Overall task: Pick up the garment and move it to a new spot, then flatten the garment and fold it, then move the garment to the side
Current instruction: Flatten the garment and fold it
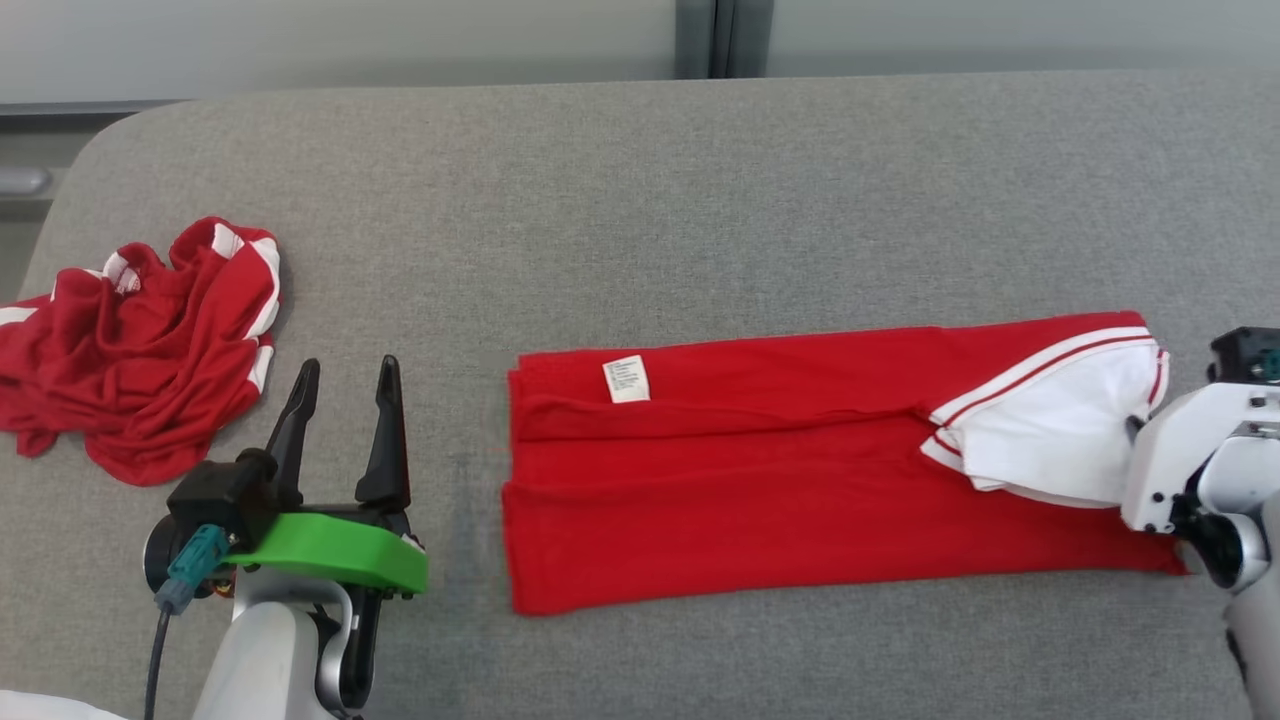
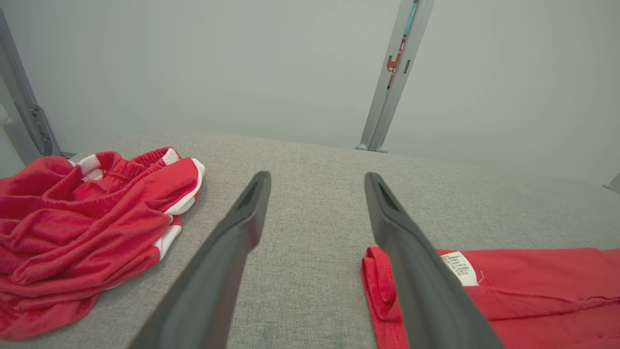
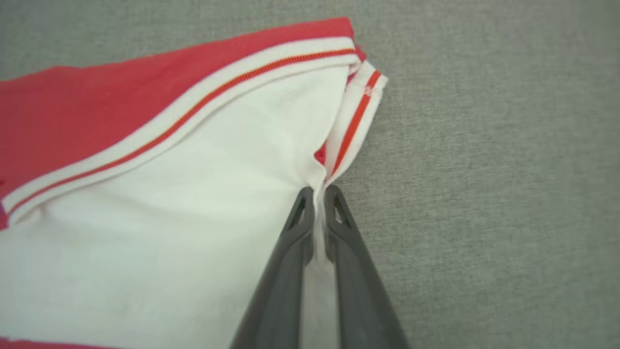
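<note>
We are pinching the white edge of the folded garment [image 1: 750, 480] with our right gripper [image 3: 317, 194], the garment lying flat mid-right on the grey surface [image 1: 640, 200], our left gripper [image 1: 349, 363] hovering spread beside its other end.

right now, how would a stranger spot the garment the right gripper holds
On the grey surface, skip the crumpled red garment at the left edge. The held one is the red garment right of centre. It alone lies folded flat in a long strip, a white label near its left end and a white red-striped panel at its right end pinched by the right gripper.
</note>
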Motion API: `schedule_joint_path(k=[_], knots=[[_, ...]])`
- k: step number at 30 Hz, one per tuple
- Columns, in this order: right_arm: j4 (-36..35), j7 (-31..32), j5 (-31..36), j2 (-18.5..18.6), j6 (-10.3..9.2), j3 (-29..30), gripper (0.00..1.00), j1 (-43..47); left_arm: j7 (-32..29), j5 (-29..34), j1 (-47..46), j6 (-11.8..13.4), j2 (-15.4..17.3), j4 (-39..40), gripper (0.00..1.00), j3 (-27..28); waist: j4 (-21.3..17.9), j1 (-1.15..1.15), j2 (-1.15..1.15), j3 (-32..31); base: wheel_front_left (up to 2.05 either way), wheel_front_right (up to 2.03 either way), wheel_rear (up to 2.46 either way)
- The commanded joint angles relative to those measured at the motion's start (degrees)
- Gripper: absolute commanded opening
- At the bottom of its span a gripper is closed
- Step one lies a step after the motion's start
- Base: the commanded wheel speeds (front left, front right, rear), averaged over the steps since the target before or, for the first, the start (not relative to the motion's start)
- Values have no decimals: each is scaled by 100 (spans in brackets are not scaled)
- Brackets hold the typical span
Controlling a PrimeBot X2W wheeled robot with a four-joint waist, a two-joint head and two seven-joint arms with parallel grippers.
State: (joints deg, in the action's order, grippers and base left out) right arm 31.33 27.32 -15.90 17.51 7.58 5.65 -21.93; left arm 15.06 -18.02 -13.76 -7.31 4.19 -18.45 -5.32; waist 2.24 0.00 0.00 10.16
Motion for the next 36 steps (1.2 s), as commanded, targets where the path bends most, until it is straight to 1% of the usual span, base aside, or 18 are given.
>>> schedule_joint_path(k=[1,5,7,9,13,16,20,22,26,31,36], knots=[[-88,5,66,124,-16,80,0,59,13,31,40,-18,0,0,100,37,-68,0,0,-87,0,0,0],[-390,88,123,363,-15,348,0,231,13,43,137,-19,15,10,100,57,-178,0,0,-222,0,0,0],[-584,180,185,547,-15,481,0,327,13,52,160,-20,22,6,100,36,-229,0,0,-284,0,0,0],[-811,278,287,629,-14,594,0,427,13,50,198,-20,22,-5,100,23,-272,0,0,-346,0,0,0],[-1316,436,456,689,-14,737,0,609,13,34,266,-21,45,-42,100,-17,-343,0,0,-480,0,0,0],[-1686,552,470,629,-14,521,0,754,13,19,319,-21,56,-77,100,-65,-360,0,0,-562,0,0,0],[-2228,771,302,504,-14,9,0,904,13,-12,365,-21,46,-96,100,-105,-344,0,0,-644,0,0,0],[-2421,916,208,508,-13,-409,0,961,11,6,367,-21,68,-127,100,-129,-331,0,0,-671,0,0,0],[-2656,1018,-12,365,-12,-1290,0,750,7,-23,333,-21,86,-166,100,-161,-286,0,0,-714,0,0,0],[-2437,1085,-238,142,-13,-2362,0,377,7,-50,298,-22,85,-213,100,-271,-170,0,0,-726,0,0,0],[-1926,953,-467,-125,-13,-3066,0,-50,7,-100,212,-22,106,-245,100,-383,13,0,0,-680,0,0,0]])
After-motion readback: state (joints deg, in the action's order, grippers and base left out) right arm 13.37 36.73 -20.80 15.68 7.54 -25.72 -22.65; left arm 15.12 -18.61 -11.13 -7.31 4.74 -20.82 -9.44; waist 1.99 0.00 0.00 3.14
